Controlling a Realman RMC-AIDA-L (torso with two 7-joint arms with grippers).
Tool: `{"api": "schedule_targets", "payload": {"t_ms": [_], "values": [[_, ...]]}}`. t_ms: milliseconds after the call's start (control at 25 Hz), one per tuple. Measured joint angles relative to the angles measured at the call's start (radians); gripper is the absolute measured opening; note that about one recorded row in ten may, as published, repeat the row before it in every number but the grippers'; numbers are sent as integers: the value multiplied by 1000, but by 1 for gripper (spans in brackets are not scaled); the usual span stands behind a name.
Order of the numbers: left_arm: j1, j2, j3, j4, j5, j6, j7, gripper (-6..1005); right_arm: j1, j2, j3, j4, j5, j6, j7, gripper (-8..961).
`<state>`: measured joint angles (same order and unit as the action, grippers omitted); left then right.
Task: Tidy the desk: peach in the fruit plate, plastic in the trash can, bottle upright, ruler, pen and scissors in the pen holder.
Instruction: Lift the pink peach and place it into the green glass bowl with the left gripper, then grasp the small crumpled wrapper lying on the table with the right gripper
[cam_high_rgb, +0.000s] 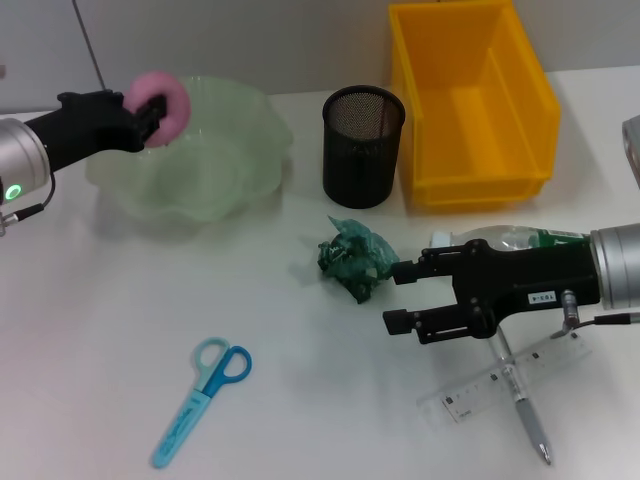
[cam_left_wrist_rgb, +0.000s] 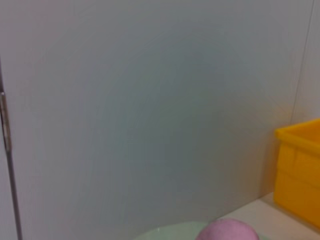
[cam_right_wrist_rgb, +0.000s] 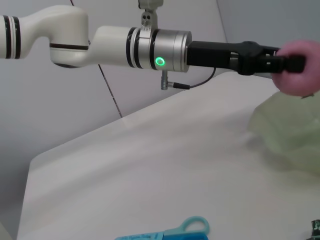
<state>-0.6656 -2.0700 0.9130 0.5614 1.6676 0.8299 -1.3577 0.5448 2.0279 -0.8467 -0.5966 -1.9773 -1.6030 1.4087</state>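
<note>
The left gripper (cam_high_rgb: 150, 110) fingers clamp the peach (cam_high_rgb: 165, 103) above the fruit plate (cam_high_rgb: 215, 175); right gripper (cam_high_rgb: 400, 297) fingers spread apart.

Head camera looks down; both wrist cameras share the peach (cam_high_rgb: 160, 108).

Pen holder (cam_high_rgb: 363, 146) between fruit plate (cam_high_rgb: 215, 175) and trash can (cam_high_rgb: 470, 100)

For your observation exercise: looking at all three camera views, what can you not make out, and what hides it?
- Bottle: head view, mostly behind the right gripper; only cap and upper side show.
- Peach: left wrist view, cut off by the frame edge.
- Scissors: right wrist view, cut by the edge.
- Trash can: left wrist view, only a corner.
</note>
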Motion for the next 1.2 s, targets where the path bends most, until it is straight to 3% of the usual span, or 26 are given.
{"api": "schedule_targets", "payload": {"t_ms": [320,560,760,800,920,960,1000,1080,1160,1200], "values": [[-4,-1,13,-2,-3,-21,-3,362,1,0,0,0,0,0,0,740],[-5,-1,12,-2,-5,-31,-3,550,5,0,0,0,0,5,0,739],[-5,-1,11,6,-7,-3,-16,788,5,0,0,0,0,6,-1,739],[-5,-1,11,6,-7,-3,-16,799,5,0,0,0,0,6,-1,739],[10,4,11,41,-11,117,-75,831,6,0,0,0,0,7,-1,739],[34,12,7,90,-12,260,-122,842,6,0,10,0,0,7,0,739],[34,12,7,90,-12,260,-122,842,6,0,10,0,0,7,0,739],[64,21,3,141,-11,423,-161,842,8,0,31,0,0,3,0,739],[121,42,3,198,-8,665,-207,842,9,0,69,-14,0,-14,0,739],[121,42,3,198,-8,665,-207,842,9,0,69,-14,0,-14,0,739]]}}
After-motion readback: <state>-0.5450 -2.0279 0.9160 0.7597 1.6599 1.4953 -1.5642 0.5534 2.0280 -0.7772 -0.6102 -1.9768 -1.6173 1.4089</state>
